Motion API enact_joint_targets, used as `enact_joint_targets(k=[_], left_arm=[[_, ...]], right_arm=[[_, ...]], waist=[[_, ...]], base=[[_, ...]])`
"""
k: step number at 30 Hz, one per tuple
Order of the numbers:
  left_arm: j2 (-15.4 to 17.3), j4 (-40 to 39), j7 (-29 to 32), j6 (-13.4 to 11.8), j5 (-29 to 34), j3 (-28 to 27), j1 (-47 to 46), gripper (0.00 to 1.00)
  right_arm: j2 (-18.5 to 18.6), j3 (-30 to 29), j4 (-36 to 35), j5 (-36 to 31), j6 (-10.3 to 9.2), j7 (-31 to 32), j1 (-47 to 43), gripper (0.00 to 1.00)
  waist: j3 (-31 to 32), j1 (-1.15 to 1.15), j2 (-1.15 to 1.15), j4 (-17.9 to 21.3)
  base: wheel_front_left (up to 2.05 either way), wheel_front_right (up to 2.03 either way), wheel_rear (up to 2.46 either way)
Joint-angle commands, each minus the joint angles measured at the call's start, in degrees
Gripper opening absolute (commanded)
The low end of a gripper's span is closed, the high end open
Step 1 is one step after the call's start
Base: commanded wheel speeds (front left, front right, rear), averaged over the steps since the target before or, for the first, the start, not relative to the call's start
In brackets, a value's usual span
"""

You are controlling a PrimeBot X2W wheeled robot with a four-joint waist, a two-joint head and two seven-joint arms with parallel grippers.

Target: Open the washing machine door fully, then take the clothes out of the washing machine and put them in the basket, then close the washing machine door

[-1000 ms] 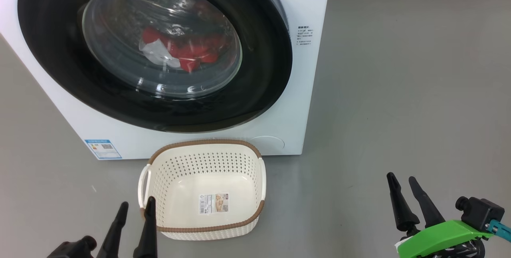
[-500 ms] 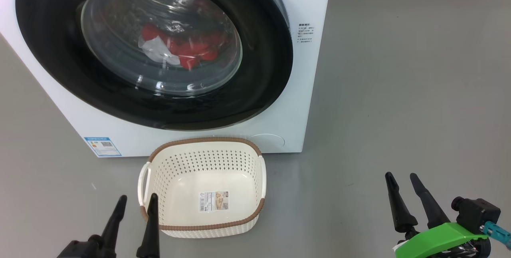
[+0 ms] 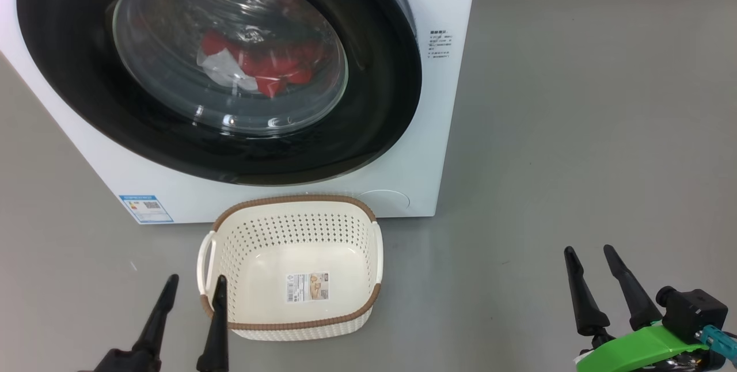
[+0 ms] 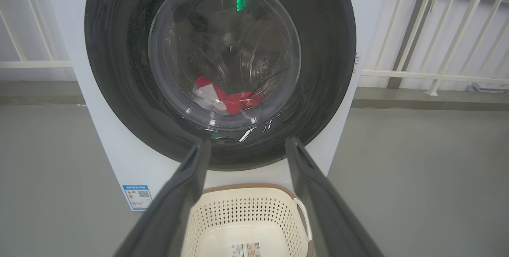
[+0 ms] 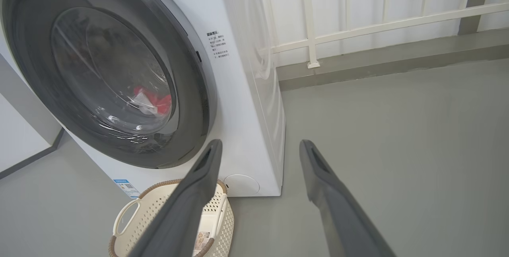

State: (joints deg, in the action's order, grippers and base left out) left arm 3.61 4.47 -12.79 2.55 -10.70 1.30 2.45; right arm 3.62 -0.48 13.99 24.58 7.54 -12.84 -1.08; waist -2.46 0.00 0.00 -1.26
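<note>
Glossy black on white: washing machine door, round, lying flat against the front of the washing machine, ahead of and above both grippers, its glass bulging out toward them. Whether latched, impossible to tell. Straight in front of the left gripper, centred above the two fingertips in the left wrist view. Off to the left of the right gripper, seen at a slant from there.

Red and white behind the glass: clothes, bunched low in the steel drum. Heap stretched sideways, white part at the left end, red toward the right gripper's side. Clear of both grippers.

Cream perforated basket, upright on the grey floor, mouth up, just before the machine's foot and below the door. Long side seemingly running across, parallel to the machine's front, with one handle at the end by the left gripper and the other at the end facing the right gripper. Paper label flat on its bottom. Right beside the left gripper, whose inner finger crosses the near corner of the brown rim in the head view; touching or not, unclear. Well apart from the right gripper, off to its left.

Left gripper: fingers spread wide, holding nothing, tips pointing toward the door. Right gripper: likewise spread wide and empty, tips pointing forward past the machine's right-hand corner, over bare floor.

Blue sticker low on the machine's front, ahead of the left gripper and slightly to its outer side. White railing along the wall beyond the right gripper.
</note>
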Motion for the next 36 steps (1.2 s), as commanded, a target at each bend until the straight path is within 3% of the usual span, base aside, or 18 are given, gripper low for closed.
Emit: enact_joint_targets(k=[1, 7, 27, 28, 30, 36], left_arm=[[0.27, -1.71, -1.16, 0.33, 1.58, -2.30, -0.50, 1.00], [-0.25, -1.23, -2.17, 1.57, 3.12, -3.82, -0.38, 1.00], [-0.71, 1.13, -2.20, 3.07, 2.49, -4.08, -0.53, 1.00], [-0.72, 1.09, -2.20, 3.04, 2.43, -4.03, -0.53, 1.00], [-0.72, 1.02, -2.20, 2.96, 2.31, -3.86, -0.53, 1.00], [-0.72, 0.92, -2.21, 2.99, 1.97, -2.76, -1.27, 1.00]], right_arm=[[0.64, 0.64, -1.80, -2.01, -0.05, -1.11, 0.10, 1.00], [0.37, -0.45, -2.17, -5.42, -0.05, -2.12, -0.59, 1.00], [-0.39, -1.14, -2.78, -3.66, -0.05, -2.16, -0.48, 1.00], [-0.43, -0.94, -2.88, -2.96, -0.05, -2.16, -0.20, 0.82], [-0.49, -0.41, -3.09, -1.45, -0.05, -2.16, 0.82, 0.02], [-0.64, 1.25, -4.75, 4.80, -0.05, -2.16, 7.57, 0.00]], waist=[[-0.02, 0.00, 0.00, 0.03], [0.00, 0.00, 0.00, 0.17], [0.13, 0.00, 0.00, -0.11], [0.07, 0.00, 0.00, -0.10], [-0.10, 0.00, 0.00, -0.06], [-1.73, 0.00, 0.00, -0.02]], base=[[0.00, 0.00, 0.00], [0.00, 0.00, 0.00], [0.00, 0.00, 0.00], [0.00, 0.00, 0.00], [0.00, 0.00, 0.00], [0.00, 0.00, 0.00]])
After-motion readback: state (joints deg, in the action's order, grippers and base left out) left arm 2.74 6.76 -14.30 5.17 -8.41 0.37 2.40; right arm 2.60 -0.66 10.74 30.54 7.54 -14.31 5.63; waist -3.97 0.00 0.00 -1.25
